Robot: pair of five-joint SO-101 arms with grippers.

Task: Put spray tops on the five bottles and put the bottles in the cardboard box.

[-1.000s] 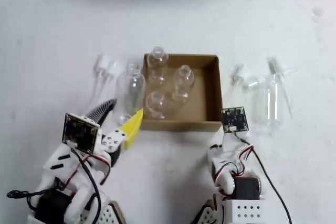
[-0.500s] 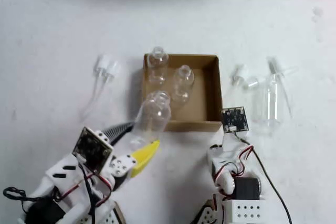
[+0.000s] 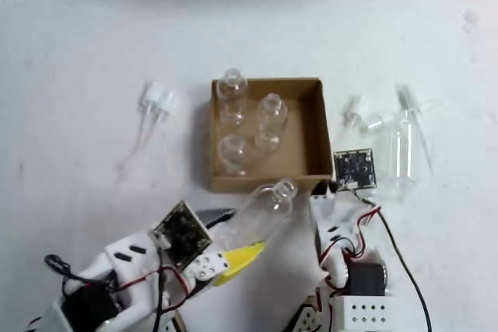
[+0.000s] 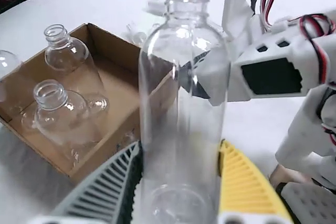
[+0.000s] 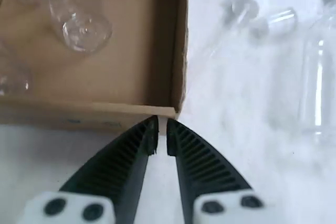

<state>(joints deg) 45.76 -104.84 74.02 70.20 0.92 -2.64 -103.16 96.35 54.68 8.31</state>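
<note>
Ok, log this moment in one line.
left gripper: shut on uncapped bottle | right gripper: shut, at cardboard box corner | inside: three uncapped bottles

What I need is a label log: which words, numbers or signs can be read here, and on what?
No text can be read.
Cardboard box: faint bluish marks on its outer wall nearest the arms, too blurred to read.
Bottles in the box: no labels seen.

No legible text, label, number or sign anywhere. Faint bluish marks on the outer front wall of the cardboard box [image 5: 52, 115], too blurred and small to read.
</note>
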